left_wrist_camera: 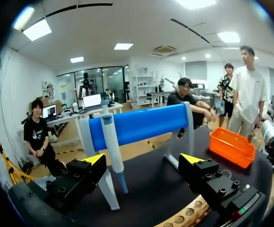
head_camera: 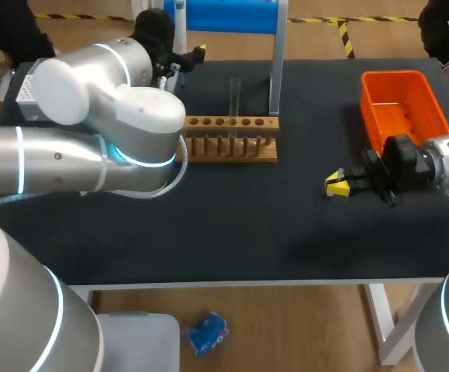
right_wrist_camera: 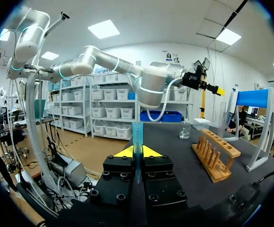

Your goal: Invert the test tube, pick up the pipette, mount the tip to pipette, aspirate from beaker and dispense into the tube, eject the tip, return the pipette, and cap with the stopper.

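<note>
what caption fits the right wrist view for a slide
Right fingers shut on a blue tip, with the wooden rack and beaker ahead on the table

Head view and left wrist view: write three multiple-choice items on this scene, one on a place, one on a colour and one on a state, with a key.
1. Where is the clear glass test tube? A upright in the long wooden rack; B lying flat beside it; C hanging from a stand.
2. What colour is the rectangular plastic basket? A blue; B orange; C green.
3. How do the fingers of the left gripper stand? A wide open; B shut on a tube; C shut on a beaker.
Key: 1 A, the tube rises from a hole in the rack; 2 B, its walls are plainly orange; 3 A, a broad gap shows between the yellow tips.
</note>
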Controlling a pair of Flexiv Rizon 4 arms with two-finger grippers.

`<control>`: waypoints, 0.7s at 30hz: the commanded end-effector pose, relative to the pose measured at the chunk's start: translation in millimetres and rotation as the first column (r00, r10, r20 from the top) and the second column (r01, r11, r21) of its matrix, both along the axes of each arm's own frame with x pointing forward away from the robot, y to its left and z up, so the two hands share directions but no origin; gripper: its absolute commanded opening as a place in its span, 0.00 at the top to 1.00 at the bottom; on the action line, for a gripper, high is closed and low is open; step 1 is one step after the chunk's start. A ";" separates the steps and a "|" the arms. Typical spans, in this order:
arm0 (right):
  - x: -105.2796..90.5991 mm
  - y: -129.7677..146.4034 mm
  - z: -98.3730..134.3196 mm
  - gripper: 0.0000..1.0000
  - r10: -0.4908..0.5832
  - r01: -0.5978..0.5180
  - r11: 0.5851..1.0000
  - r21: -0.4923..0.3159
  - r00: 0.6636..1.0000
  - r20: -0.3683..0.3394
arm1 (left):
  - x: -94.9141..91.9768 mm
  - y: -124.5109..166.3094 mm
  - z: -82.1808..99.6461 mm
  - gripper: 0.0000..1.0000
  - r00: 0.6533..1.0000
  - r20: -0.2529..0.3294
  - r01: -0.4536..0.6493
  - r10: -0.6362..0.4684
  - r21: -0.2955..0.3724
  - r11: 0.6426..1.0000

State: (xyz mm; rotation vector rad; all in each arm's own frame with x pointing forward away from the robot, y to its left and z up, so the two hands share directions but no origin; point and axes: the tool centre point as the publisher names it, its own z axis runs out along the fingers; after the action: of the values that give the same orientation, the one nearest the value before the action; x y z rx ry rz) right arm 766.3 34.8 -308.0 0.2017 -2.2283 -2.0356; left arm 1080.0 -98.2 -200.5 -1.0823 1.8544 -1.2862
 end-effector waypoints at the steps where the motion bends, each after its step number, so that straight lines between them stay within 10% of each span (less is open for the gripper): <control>1: 0.0 -0.1 -0.4 1.00 0.000 0.000 1.000 0.000 1.000 0.001 | 14.5 -9.1 -2.3 0.00 0.997 -0.015 -0.069 0.069 0.001 0.998; 9: 0.0 -0.1 -0.4 1.00 0.000 0.000 1.000 0.000 1.000 0.001 | 37.0 -5.4 -14.7 0.00 0.990 -0.030 -0.135 0.136 0.011 0.991; 13: 0.0 -0.1 -0.4 1.00 0.000 0.000 1.000 0.000 1.000 0.001 | 47.9 -3.2 -20.0 0.18 0.986 -0.016 -0.166 0.167 0.034 0.986; 15: 0.0 -0.1 -0.4 1.00 0.000 0.000 1.000 0.000 1.000 0.001 | 52.4 -1.9 -22.4 0.50 0.982 -0.016 -0.187 0.188 0.044 0.981; 21: 0.0 -0.1 -0.4 1.00 0.000 0.000 1.000 0.000 1.000 0.001 | 64.5 4.7 -30.6 0.56 0.974 -0.026 -0.224 0.225 0.038 0.974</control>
State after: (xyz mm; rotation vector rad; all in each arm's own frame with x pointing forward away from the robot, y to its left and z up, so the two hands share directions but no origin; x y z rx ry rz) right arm 766.3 34.7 -308.1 0.2016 -2.2283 -2.0356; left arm 1136.3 -88.0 -224.4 -1.2454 1.7530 -1.1300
